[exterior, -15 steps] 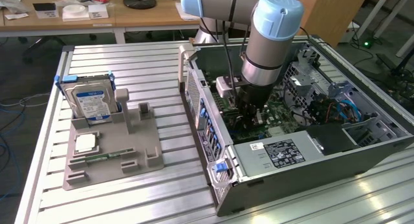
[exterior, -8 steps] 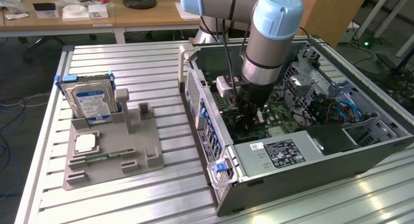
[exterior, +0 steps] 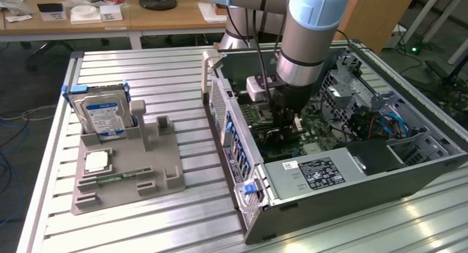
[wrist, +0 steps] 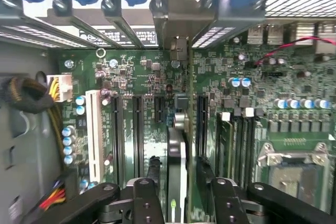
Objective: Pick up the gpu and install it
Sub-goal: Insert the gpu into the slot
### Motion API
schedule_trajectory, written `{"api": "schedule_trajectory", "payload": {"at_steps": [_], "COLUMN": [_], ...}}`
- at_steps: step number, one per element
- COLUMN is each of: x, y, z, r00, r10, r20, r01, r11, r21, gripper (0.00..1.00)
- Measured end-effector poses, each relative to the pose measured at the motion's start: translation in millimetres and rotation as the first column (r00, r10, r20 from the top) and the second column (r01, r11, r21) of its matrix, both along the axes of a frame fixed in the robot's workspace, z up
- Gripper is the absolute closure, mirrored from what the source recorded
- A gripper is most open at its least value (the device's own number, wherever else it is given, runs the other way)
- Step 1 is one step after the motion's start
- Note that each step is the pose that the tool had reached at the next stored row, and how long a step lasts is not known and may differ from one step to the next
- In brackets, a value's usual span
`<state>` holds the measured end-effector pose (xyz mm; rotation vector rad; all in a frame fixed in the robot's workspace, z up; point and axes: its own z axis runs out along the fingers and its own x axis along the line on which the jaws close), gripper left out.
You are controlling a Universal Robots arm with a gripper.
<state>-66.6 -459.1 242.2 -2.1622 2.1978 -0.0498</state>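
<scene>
Seating the gpu (wrist: 177,166) squarely in its motherboard (wrist: 294,124) slot requires care; keep the gripper (wrist: 177,195), jaws partly parted beside the card, vertical.

Dark gpu (wrist: 177,174) edge-on, upright over motherboard slot

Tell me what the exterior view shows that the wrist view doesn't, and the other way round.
Exterior view alone: the gray fixture tray beside the case, with the silver hard drive standing in it and the small green memory stick standing on its long edge, and the arm reaching down into the open computer case.

Wrist view alone: the white expansion slot, the CPU socket, and the gpu standing edge-on between the fingers, over a slot.

Both share the gripper over the green motherboard.
</scene>
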Motion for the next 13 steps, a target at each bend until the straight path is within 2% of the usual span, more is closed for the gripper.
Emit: {"api": "schedule_trajectory", "payload": {"at_steps": [10, 13], "x": [0.0, 0.0], "y": [0.1, 0.1], "z": [35.3, 38.6], "r00": [0.9999, 0.9999], "r10": [0.000, 0.000], "r20": [0.0128, 0.0143], "r01": [0.000, 0.000], "r11": [1.0000, 1.0000], "r21": [-0.0001, 0.0002], "gripper": [0.58, 0.58]}}
